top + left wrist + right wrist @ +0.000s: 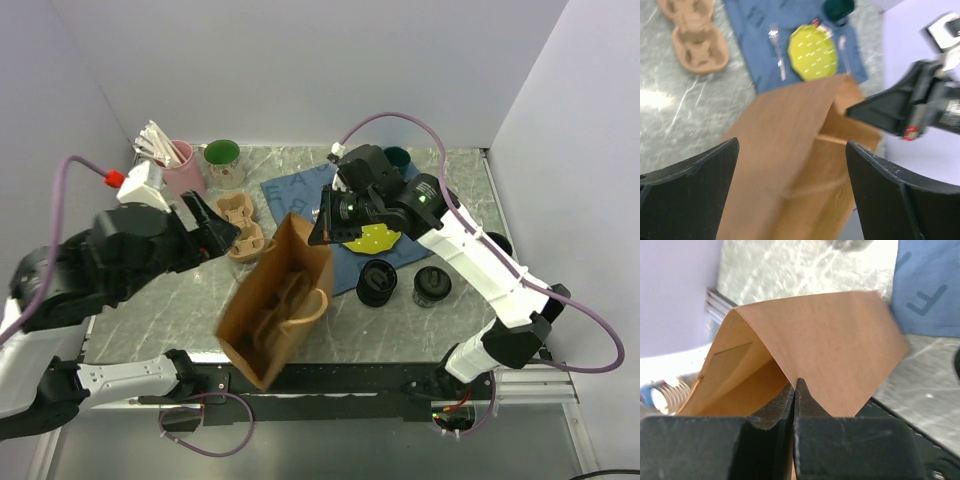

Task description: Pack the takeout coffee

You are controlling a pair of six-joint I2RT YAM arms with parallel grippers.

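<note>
**Cups unpacked; bag held at rim by right arm**

The cups [377, 282] stand upright on the table [150, 305], side by side but apart, at the near edge of the blue cloth [290, 188]. Neither is in the bag [270, 305]. They sit just right of the bag, on the right arm's side and well away from the left arm.

The bag leans, its open mouth facing up and running from near left to far right. The right gripper [796, 385] is pressed together, pinching the mouth's rim. The left gripper [791, 145] is spread wide, holding nothing, and faces the bag from the left.

Judgement: the bag needs standing open before a cup goes in.
</note>
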